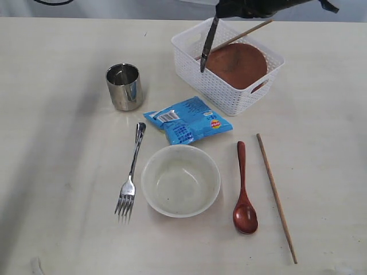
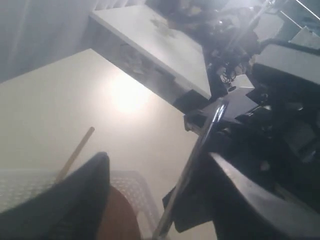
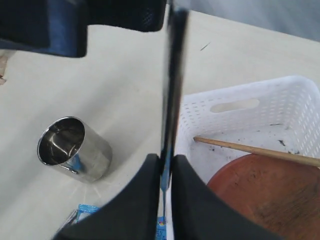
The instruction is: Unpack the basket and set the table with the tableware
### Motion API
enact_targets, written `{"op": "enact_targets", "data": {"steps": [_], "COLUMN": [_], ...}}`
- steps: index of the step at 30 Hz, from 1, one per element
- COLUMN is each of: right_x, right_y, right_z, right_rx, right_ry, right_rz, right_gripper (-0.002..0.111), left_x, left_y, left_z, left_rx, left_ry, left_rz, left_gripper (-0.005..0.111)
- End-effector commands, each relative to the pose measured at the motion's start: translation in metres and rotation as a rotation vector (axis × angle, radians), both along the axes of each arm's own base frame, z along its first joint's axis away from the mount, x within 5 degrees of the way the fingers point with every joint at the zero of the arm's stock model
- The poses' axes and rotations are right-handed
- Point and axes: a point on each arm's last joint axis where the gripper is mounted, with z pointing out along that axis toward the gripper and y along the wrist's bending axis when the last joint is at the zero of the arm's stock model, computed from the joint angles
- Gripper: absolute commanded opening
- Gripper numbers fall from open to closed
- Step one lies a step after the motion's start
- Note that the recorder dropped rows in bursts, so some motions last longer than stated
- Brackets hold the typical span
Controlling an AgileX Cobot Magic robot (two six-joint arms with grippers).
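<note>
steel knife near-vertical, free end down over basket, in right pincer

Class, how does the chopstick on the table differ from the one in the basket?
The unpacked chopstick lies flat; the packed chopstick slants. The unpacked one rests on the table; the packed one sits in the basket, poking past its rim. Both are slim pale wood.

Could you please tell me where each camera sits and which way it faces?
Exterior: above the table, looking down; an arm shows at top.
Left wrist: by the basket, looking across the table past the open left fingers.
Right wrist: looking down along the knife the right fingers pinch.
All share knife and basket.
</note>
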Motion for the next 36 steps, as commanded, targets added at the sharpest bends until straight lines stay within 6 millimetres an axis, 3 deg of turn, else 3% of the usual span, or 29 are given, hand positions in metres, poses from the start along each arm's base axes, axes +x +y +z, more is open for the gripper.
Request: {"op": "enact_targets", "data": {"steps": [1,7,27,30,35,36], "right_x": [0.005,0.001,-0.010,-0.010,-0.010,-0.010], "right_y": [0.000,0.003,0.012,0.012,0.012,0.012], "right_z": [-0.015,-0.014,-0.009,-0.009,-0.009,-0.009], "right_rx": [-0.022,0.000,0.081,0.083,0.083,0.083], "right_ry": [0.013,0.037,0.072,0.072,0.072,0.072], "right_rz": [0.006,0.044,0.174,0.173,0.173,0.173], "right_gripper": [0.000,0.000,0.000,0.000,0.000,0.000], "left_x": [-0.009,-0.015,-0.015,-0.015,-0.015,-0.015], "left_y": [-0.020,-0.037,-0.036,-0.036,-0.036,-0.036], "left_z": [-0.001,-0.003,-0.004,-0.004,-0.004,-0.004], "left_rx": [0.045,0.080,0.100,0.100,0.100,0.099], "left_ry": [-0.040,-0.087,-0.124,-0.122,-0.122,-0.120], "left_rz": [-0.061,-0.109,-0.115,-0.115,-0.115,-0.114], "left_gripper": [0.054,0.054,0.051,0.038,0.000,0.000]}}
